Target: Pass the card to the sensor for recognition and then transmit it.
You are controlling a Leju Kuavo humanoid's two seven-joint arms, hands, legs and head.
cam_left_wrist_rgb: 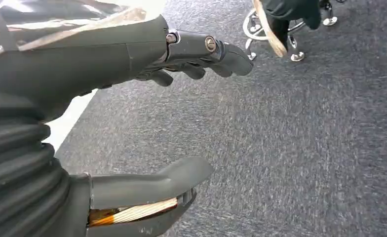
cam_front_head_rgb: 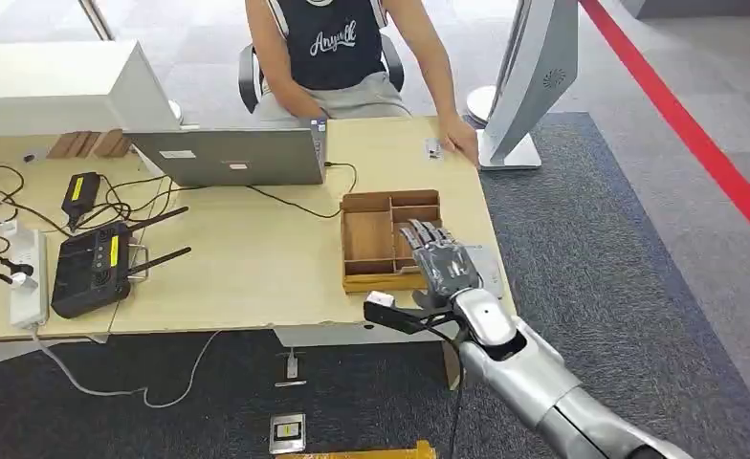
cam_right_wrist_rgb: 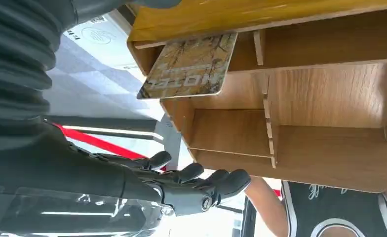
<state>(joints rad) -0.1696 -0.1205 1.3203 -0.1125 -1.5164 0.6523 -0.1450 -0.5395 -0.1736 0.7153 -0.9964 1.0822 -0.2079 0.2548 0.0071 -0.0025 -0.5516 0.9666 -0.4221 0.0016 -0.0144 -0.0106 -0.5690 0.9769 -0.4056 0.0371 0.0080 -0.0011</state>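
A wooden divided tray (cam_front_head_rgb: pixel 371 239) sits near the table's right edge. My right hand (cam_front_head_rgb: pixel 443 260) hovers over its right side with fingers stretched forward and nothing in it. In the right wrist view a patterned card (cam_right_wrist_rgb: pixel 189 66) marked HOTEL leans in a tray compartment (cam_right_wrist_rgb: pixel 300 94), and my right hand's (cam_right_wrist_rgb: pixel 172 182) fingers are spread beside it, apart from it. A flat white sensor pad (cam_front_head_rgb: pixel 489 271) lies just right of the tray, partly under the hand. My left hand (cam_left_wrist_rgb: pixel 132 59) hangs over grey carpet, fingers loosely apart from the thumb and holding nothing.
A person sits across the table with a hand (cam_front_head_rgb: pixel 462 136) resting near the far right corner. A laptop (cam_front_head_rgb: pixel 228 156), a black antenna box (cam_front_head_rgb: pixel 94 268), a power strip (cam_front_head_rgb: pixel 27 277) and cables fill the left half. A white kiosk stand (cam_front_head_rgb: pixel 529 86) rises at the right.
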